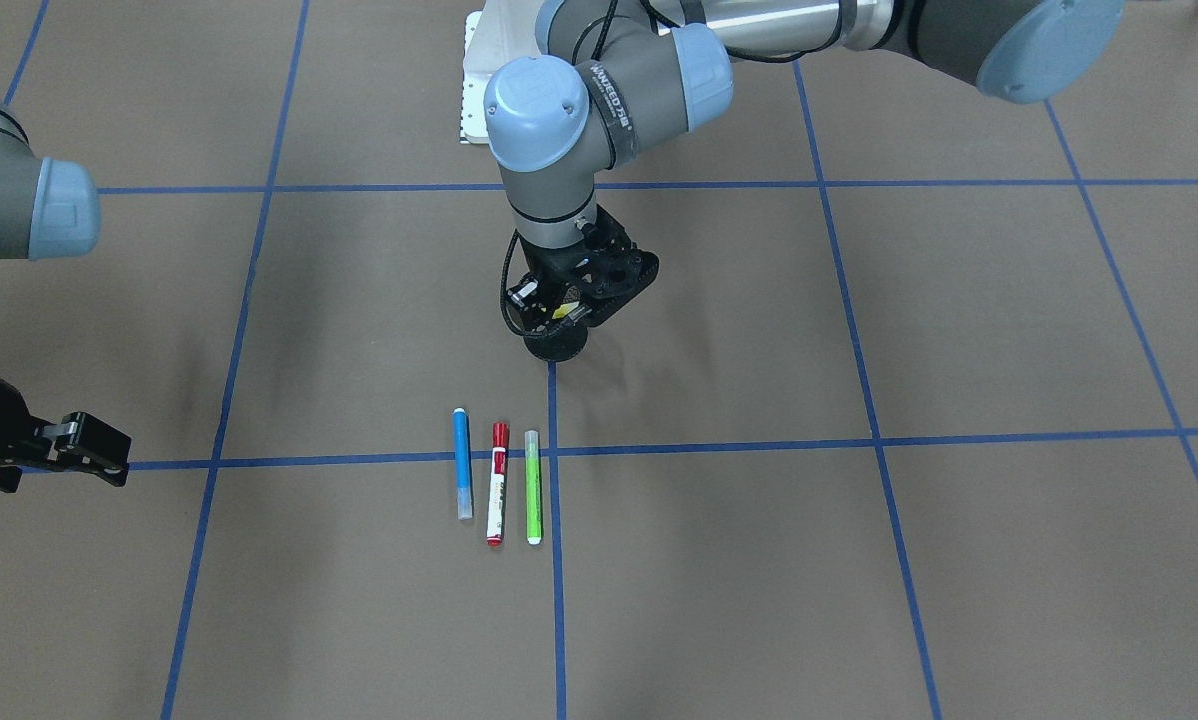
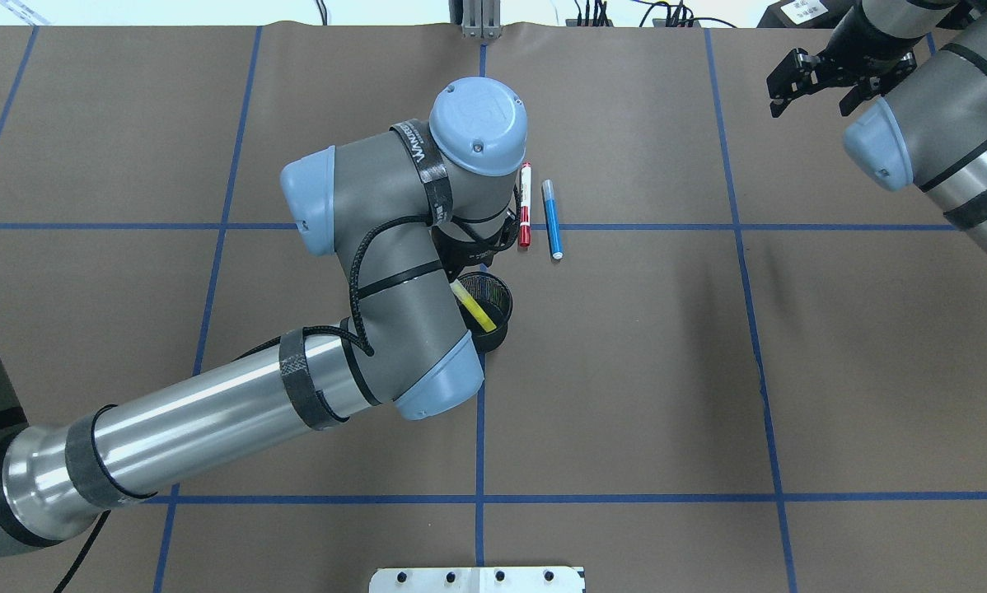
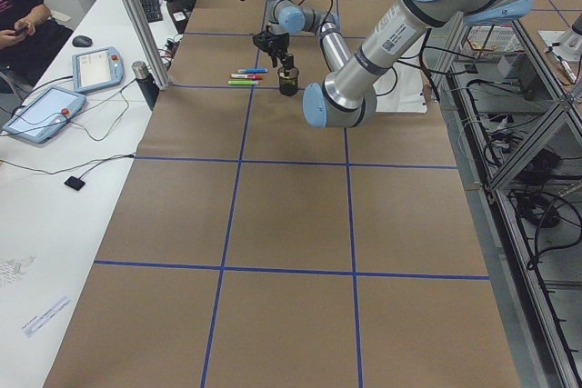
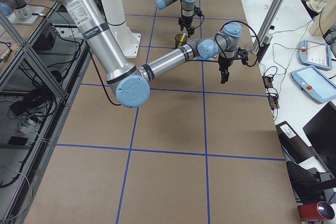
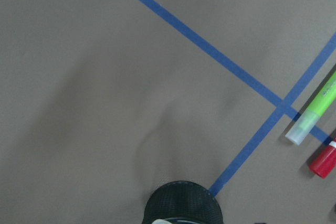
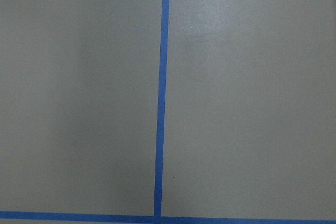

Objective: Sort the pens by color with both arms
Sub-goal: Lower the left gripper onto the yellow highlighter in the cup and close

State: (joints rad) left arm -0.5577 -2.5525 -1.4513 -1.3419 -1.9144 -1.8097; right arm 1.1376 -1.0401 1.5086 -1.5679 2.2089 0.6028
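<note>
– On the counter [image 1: 859, 600], what is laid where?
– The blue pen [image 1: 462, 462], red-capped pen [image 1: 498, 483] and green pen [image 1: 533, 487] are laid parallel; the yellow highlighter [image 2: 475, 309] is leaned in the mesh cup [image 2: 500, 317]. Light, stiff, slick barrels are expected: a mid-barrel grip is advised. The right claw [image 2: 813, 95] is spread, empty; the left claw [image 1: 559, 318] is open and empty too.
</note>
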